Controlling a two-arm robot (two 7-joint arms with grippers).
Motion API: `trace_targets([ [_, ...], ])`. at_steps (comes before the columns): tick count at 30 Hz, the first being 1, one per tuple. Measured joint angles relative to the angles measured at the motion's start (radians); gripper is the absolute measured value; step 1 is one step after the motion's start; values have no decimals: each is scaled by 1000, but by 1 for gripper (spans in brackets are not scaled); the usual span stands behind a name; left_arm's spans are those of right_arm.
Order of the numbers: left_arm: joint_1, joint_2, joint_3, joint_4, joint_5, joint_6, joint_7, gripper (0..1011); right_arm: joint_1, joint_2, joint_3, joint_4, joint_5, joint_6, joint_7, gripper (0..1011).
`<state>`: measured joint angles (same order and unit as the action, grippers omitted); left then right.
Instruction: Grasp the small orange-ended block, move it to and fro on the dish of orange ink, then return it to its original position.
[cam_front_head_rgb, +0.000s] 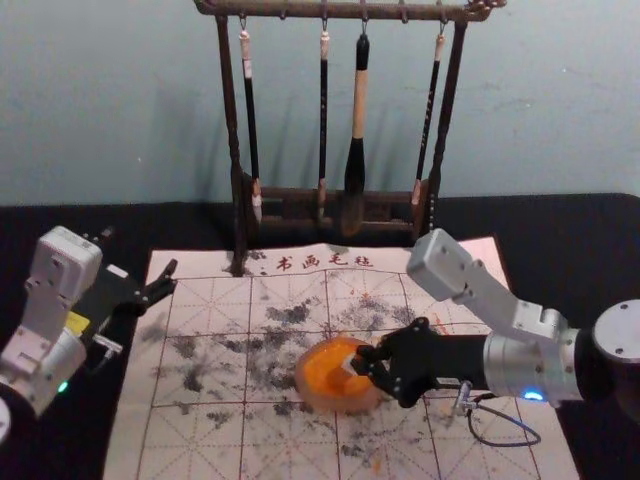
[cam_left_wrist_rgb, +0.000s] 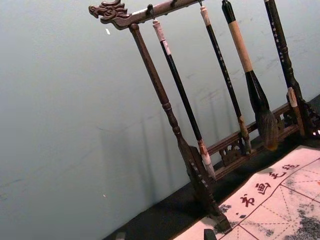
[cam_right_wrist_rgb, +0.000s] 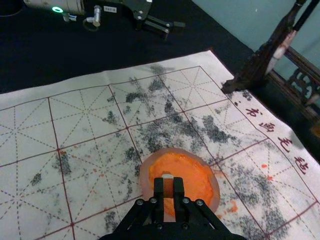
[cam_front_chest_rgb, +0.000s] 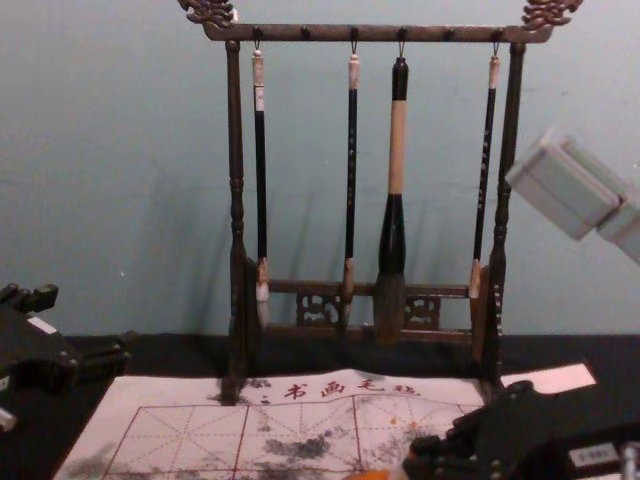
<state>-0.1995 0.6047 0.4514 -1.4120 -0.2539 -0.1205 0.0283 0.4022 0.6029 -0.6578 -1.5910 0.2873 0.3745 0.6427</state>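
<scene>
Holding the block: my right gripper (cam_right_wrist_rgb: 169, 184) is clamped on the small brownish-orange block with a pale end (cam_right_wrist_rgb: 168, 189), one finger on each flank.
Dish: the block is over the round dish with the pale, translucent rim (cam_right_wrist_rgb: 215, 191); whether it touches the smooth orange ink (cam_right_wrist_rgb: 190, 170), I cannot tell.
Handling: I judge it light and firm, dry enough where I pinch but slippery if ink creeps up. Flat sides, held high, look the best place to hold.
Stroke: rubbing to and fro wants light pressure; too much could slide the dish or twist the block.
Mat: the white cloth mat with red grid lines and dark smudges (cam_front_head_rgb: 205, 430) lies beneath; drips could mark it on the return.
Rack: the dark carved wooden rack (cam_front_head_rgb: 238, 150), with its hanging brushes (cam_front_head_rgb: 323, 120), stands behind, well apart from my stroke.
Left gripper (cam_front_head_rgb: 172, 276): parked by the mat's left edge, fingers apart, out of the way.
</scene>
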Motion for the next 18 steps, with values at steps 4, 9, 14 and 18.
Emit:
trace_targets([
  [4, 0, 0, 0, 0, 0, 0, 0, 1010, 10, -12, -10, 10, -4, -4, 3, 30],
  [9, 0, 0, 0, 0, 0, 0, 0, 1010, 21, -24, -19, 24, -9, -6, 5, 30],
  [14, 0, 0, 0, 0, 0, 0, 0, 1010, 32, -36, -25, 40, -14, -8, 5, 30],
  [18, 0, 0, 0, 0, 0, 0, 0, 1010, 39, -43, -28, 49, -16, -8, 5, 30],
])
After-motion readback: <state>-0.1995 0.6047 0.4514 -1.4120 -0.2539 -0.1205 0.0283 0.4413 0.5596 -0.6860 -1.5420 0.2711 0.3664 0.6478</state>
